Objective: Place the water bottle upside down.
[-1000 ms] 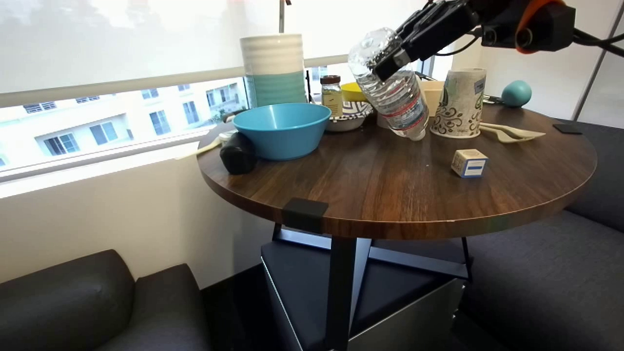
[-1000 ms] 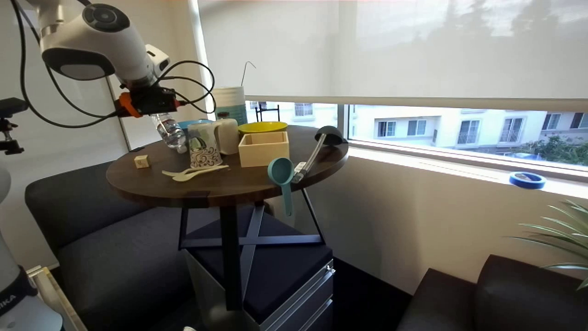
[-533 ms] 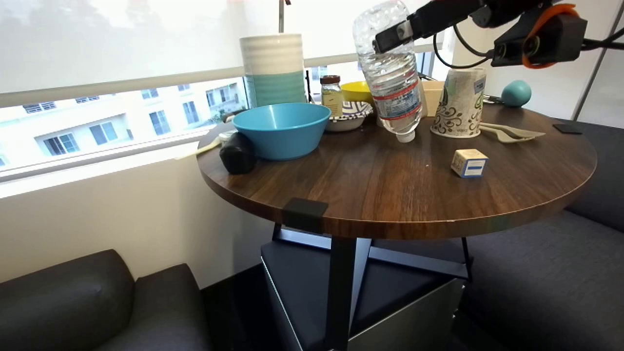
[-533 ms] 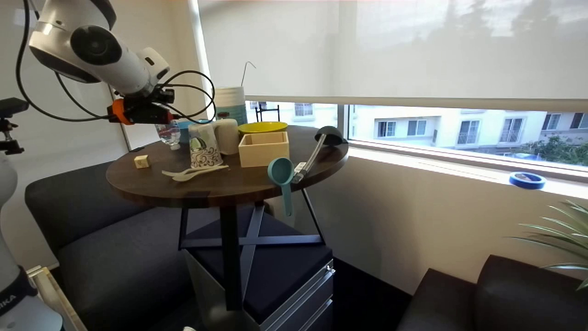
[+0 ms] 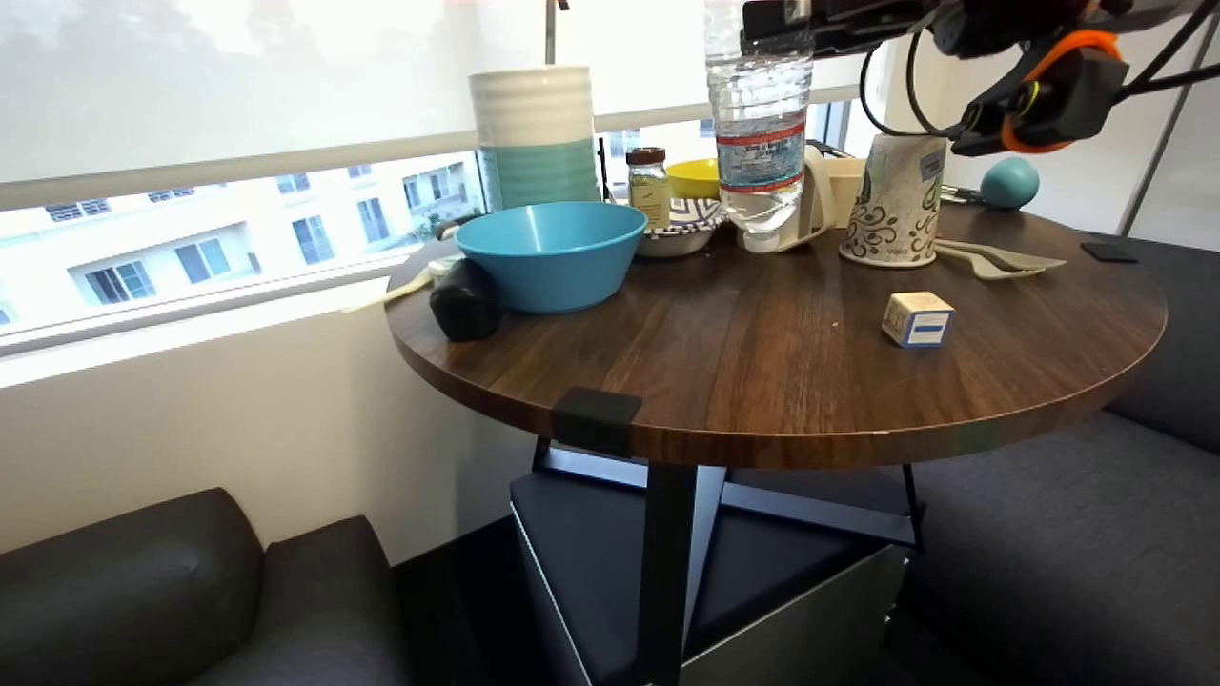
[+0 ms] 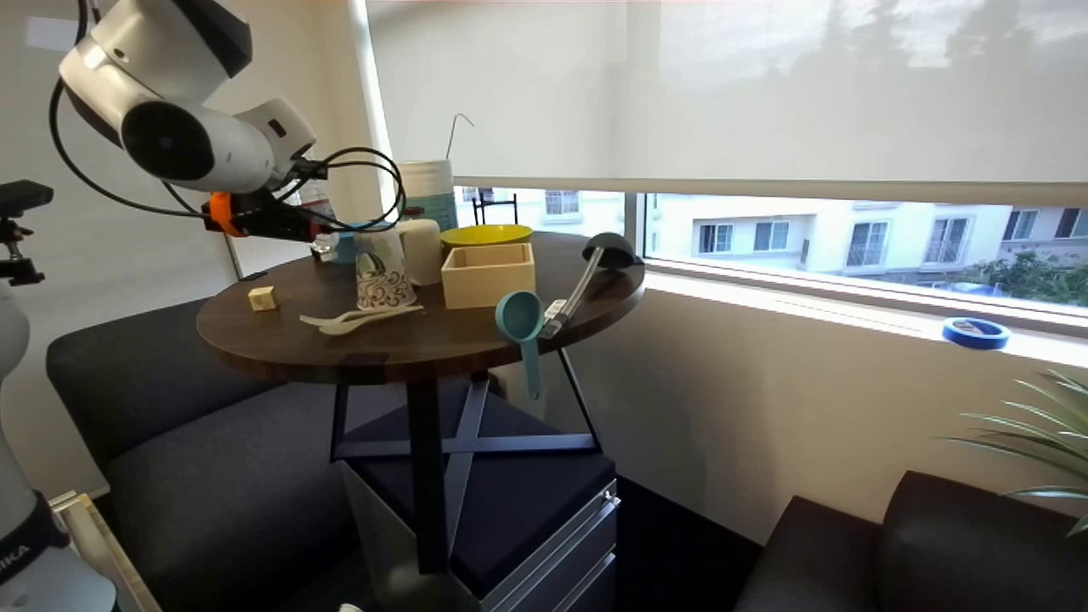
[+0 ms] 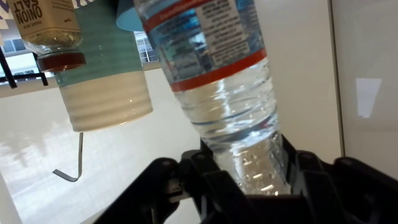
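The water bottle (image 5: 761,157) hangs upside down, its cap pointing at the wooden table (image 5: 743,353), and looks nearly vertical. Its base end is cut off by the top of that exterior view. My gripper (image 7: 245,149) is shut on the clear lower body near the base, a finger pressing each side in the wrist view; the plastic looks dented there. The blue label with red bands is free of the fingers. In an exterior view the gripper's body partly covers the bottle (image 6: 315,204). Whether the cap touches the table, I cannot tell.
A beige mug (image 5: 810,200) and a patterned paper cup (image 5: 893,205) stand close to the bottle, the cup by the hanging cables. Around are a blue bowl (image 5: 548,262), a spice jar (image 5: 650,195), a tall vase (image 5: 536,143), a small cube (image 5: 917,319) and a wooden box (image 6: 489,280).
The gripped bottle has swung from a slant to nearly vertical, its cap moving toward the mug. The gripper has risen and levelled out. The paper cup has shifted slightly.
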Available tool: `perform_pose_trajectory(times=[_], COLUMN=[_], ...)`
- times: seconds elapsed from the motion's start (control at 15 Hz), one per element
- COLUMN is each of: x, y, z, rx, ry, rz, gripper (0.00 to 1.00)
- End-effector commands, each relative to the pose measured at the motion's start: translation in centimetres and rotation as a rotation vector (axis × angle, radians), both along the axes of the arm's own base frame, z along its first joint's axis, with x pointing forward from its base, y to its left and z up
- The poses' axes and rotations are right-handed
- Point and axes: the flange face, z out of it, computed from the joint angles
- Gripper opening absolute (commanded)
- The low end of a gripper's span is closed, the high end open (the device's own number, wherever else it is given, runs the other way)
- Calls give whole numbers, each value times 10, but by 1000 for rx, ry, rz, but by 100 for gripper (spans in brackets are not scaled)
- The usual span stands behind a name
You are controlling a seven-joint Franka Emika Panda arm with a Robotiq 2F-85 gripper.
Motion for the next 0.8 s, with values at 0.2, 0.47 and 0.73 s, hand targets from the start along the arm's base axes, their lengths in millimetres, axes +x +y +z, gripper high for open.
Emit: perform_pose_trajectory(times=[0.2,0.47,0.73], x=[1,-4,-5], y=[2,10,13], z=[-6,-11,-7], rx=[7,29,98], ry=[29,58,68], rz=[2,0,-2], gripper=[24,24,24])
